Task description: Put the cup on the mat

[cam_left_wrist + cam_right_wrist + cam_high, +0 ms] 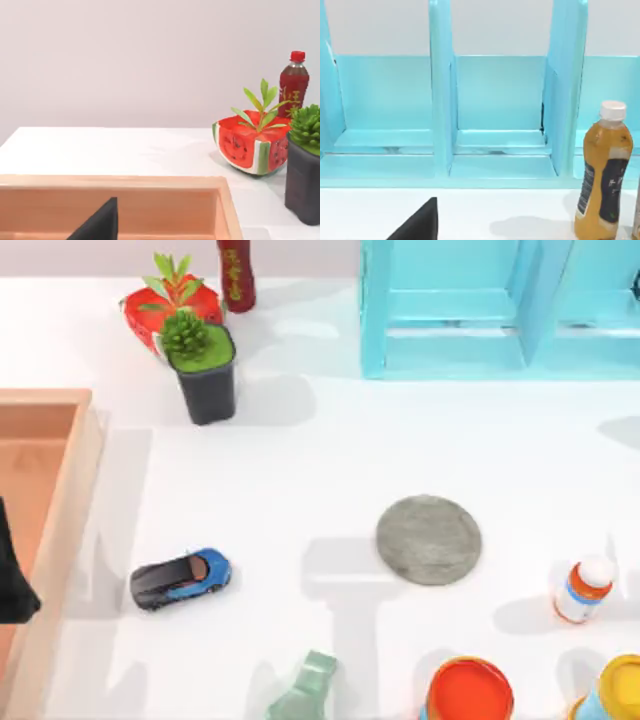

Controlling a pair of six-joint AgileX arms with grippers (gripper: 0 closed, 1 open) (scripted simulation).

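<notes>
The cup sits at the near edge, left of the mat. Descend squarely over it, grip it, lift clear of the toy car. I cannot tell how the left gripper, over the wooden tray, or the right gripper is set.

The flat round grey mat with a mottled stone-like surface lies bare on the white desk, right of centre. The small dull grey-green cup stands at the near edge.
</notes>
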